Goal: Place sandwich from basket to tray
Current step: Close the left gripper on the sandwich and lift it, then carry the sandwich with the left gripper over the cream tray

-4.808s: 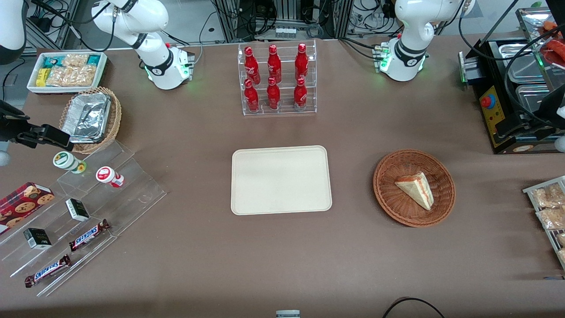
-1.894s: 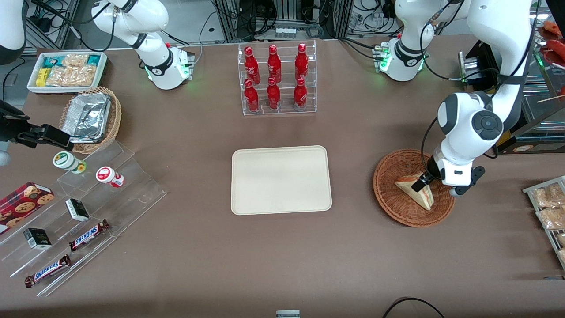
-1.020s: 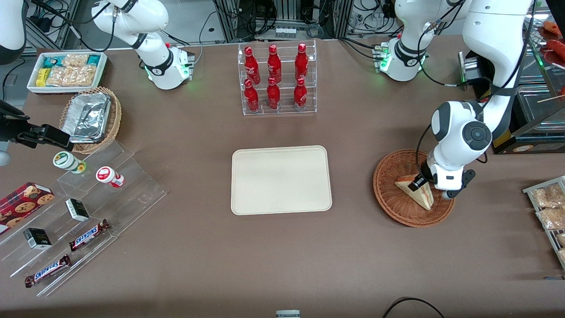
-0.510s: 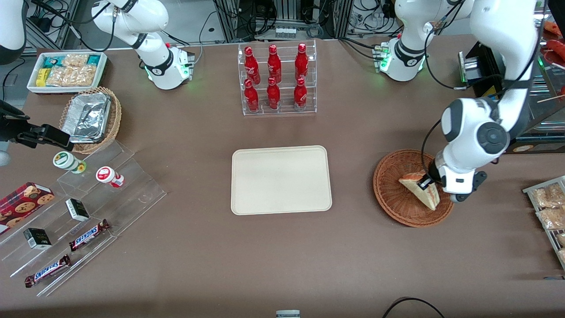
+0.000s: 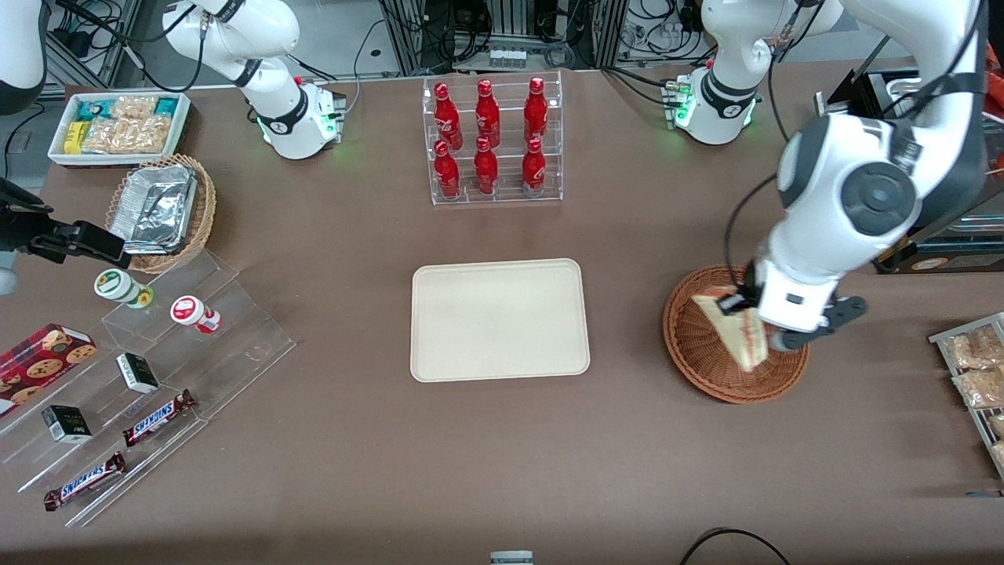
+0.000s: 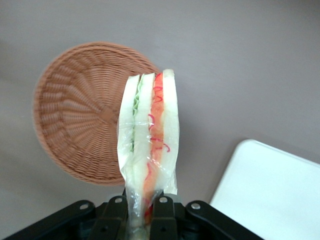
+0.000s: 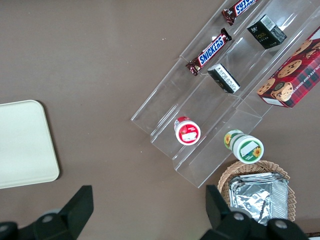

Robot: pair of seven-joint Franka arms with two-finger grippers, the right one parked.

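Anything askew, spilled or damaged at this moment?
Nothing stands out. The gripper holds the wrapped sandwich by one end, lifted above the basket, wrap intact. The tray lies flat and bare.

The gripper [image 5: 743, 308] has risen from the basket [image 5: 698, 357] with the sandwich [image 5: 733, 329] clamped between its fingers [image 6: 162, 212], so the wedge no longer lies on the wicker but hangs above it, wrapped edge showing red and green filling. The sandwich has shifted slightly toward 10 o'clock over the basket, and the wrist now looms larger in the front view.
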